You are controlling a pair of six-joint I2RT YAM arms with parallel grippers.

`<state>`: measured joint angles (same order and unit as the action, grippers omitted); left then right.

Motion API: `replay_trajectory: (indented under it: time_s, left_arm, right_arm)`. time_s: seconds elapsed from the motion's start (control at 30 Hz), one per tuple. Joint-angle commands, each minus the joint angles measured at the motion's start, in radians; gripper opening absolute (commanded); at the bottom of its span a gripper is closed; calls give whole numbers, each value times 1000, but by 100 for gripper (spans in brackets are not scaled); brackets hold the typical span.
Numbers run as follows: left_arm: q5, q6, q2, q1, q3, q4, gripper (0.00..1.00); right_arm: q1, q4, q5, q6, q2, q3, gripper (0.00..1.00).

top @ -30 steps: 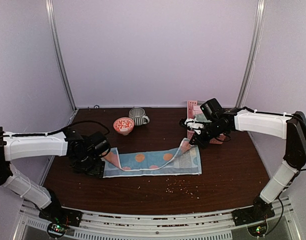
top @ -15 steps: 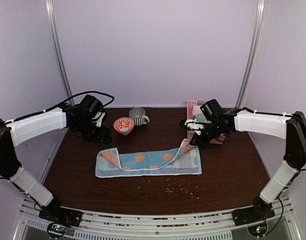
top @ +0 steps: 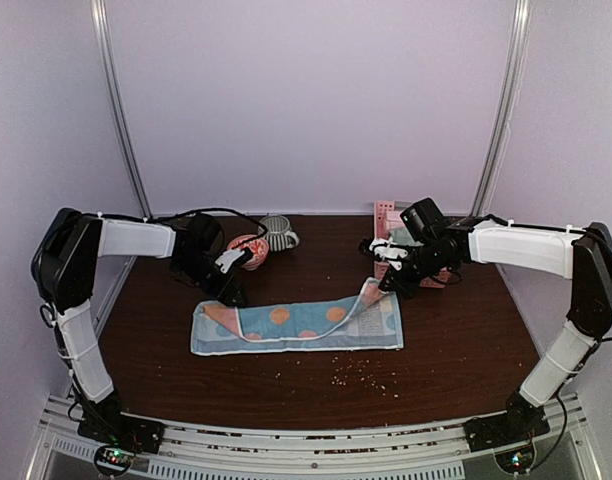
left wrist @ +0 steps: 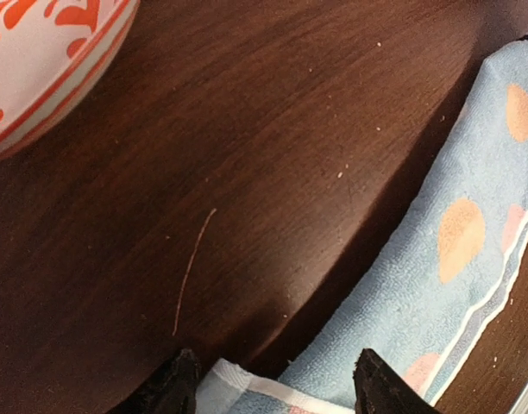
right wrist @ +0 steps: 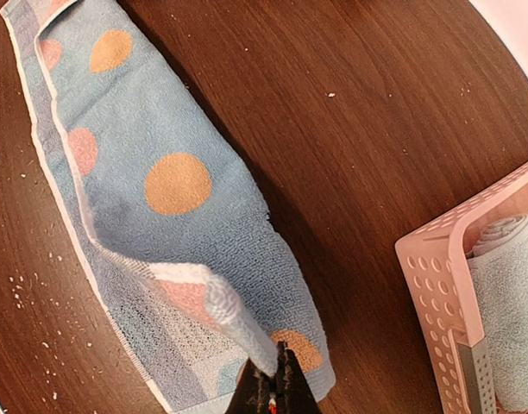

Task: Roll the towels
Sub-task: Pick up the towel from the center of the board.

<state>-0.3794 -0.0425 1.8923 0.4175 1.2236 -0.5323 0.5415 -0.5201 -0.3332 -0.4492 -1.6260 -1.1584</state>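
A light blue towel [top: 296,325] with orange and pink dots lies folded lengthwise across the table's middle. My right gripper [top: 379,284] is shut on its right corner and holds that corner pinched up off the table; in the right wrist view the shut gripper [right wrist: 277,390] holds the lifted fold of the towel [right wrist: 173,194]. My left gripper [top: 232,291] stands low at the towel's far left corner. In the left wrist view the left gripper [left wrist: 273,398] is open, with the towel's white-edged corner [left wrist: 234,386] lying between its dark fingertips [left wrist: 173,388].
An orange-patterned bowl [top: 247,249] and a striped mug [top: 276,232] stand behind the towel's left end; the bowl [left wrist: 48,60] is close to my left gripper. A pink lattice basket [right wrist: 441,285] holding a rolled towel [right wrist: 506,310] stands behind the right gripper. Crumbs [top: 356,375] dot the front.
My left arm left the towel's left end, swung to the back left, then came down at the towel's far left corner, its jaws narrowing a little. The right arm has not moved.
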Motion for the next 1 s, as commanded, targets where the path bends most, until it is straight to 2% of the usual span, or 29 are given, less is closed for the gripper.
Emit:
replay_trajectory:
  time_s: [0.0, 0.2, 0.33, 0.63, 0.73, 0.87, 0.97]
  left_arm:
    - [-92, -112, -2, -34, 37, 47, 64]
    - [-73, -133, 13, -53, 98, -8, 66]
    - [-221, -201, 54, -84, 114, -90, 62]
    - [-203, -213, 102, -100, 102, -103, 63]
    - [-237, -212, 139, -105, 109, -124, 62]
    - [-229, -210, 167, -107, 116, -143, 59]
    - [-248, -209, 167, -109, 120, -147, 49]
  right_arm:
    - [-6, -4, -9, -14, 14, 6, 0]
    - [-6, -10, -10, -20, 4, 4, 0]
    - [-6, -14, -13, -20, -2, 3, 0]
    - [-6, -22, -31, -25, -21, -1, 1]
    - [-6, -24, -32, -25, -24, -3, 1]
    - [-6, -24, -27, -25, -20, -2, 1]
    - [-6, -23, -24, -25, -21, 0, 1]
